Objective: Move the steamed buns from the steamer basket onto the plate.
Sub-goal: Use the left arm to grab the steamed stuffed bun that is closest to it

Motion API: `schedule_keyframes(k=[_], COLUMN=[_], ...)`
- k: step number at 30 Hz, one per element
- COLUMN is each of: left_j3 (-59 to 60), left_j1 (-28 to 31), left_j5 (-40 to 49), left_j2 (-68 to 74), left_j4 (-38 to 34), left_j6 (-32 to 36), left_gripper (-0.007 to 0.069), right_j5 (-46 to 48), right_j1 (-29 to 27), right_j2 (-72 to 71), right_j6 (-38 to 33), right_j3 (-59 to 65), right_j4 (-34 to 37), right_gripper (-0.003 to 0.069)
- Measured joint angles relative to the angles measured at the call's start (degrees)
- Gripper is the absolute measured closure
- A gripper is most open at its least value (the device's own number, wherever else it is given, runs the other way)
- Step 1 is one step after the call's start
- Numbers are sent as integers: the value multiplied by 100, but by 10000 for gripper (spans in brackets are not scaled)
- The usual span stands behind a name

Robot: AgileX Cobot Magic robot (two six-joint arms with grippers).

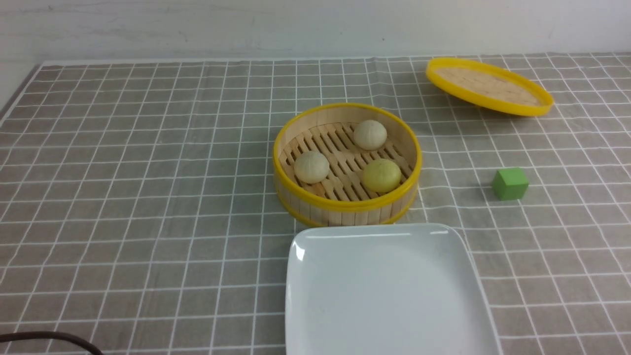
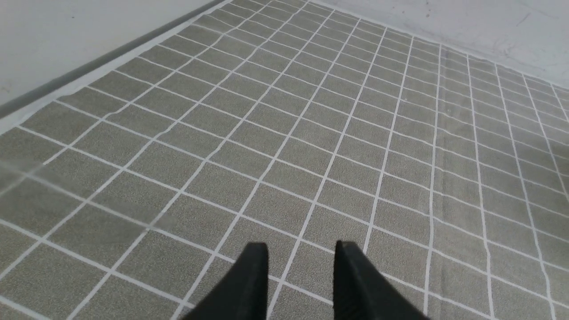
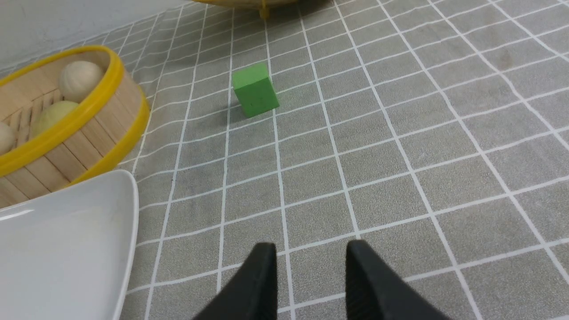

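Waiting at the start: no bun is on the plate yet.
All three buns (image 1: pixel 311 166) sit in the steamer basket (image 1: pixel 315 197); the plate (image 1: pixel 389 296) just beside it is bare. Left gripper (image 2: pixel 301 271) and right gripper (image 3: pixel 310 271) hover over the cloth (image 2: pixel 284 133), jaws parted, holding nothing. All three transfers remain.

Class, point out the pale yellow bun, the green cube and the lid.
pale yellow bun (image 1: pixel 381 175), front view, its rounded top.
green cube (image 1: pixel 508 188), front view, its near face.
lid (image 1: pixel 488 85), front view, its woven middle.
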Motion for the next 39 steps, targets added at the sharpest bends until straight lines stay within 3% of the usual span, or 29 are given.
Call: schedule_keyframes(k=[24,32,39], left_j3=[0,0,0], left_j1=[0,0,0], left_j5=[-45,-632,-1119], left_j2=[0,0,0], left_j4=[-5,-306,-295], left_j6=[-165,-1097,-1215], left_gripper=[384,384,384], right_j5=[-240,-1301,-928], right_j1=[0,0,0], right_j2=[0,0,0], right_j6=[58,1328,1433], right_j3=[0,0,0], right_j4=[242,1648,1689], right_gripper=[419,419,419])
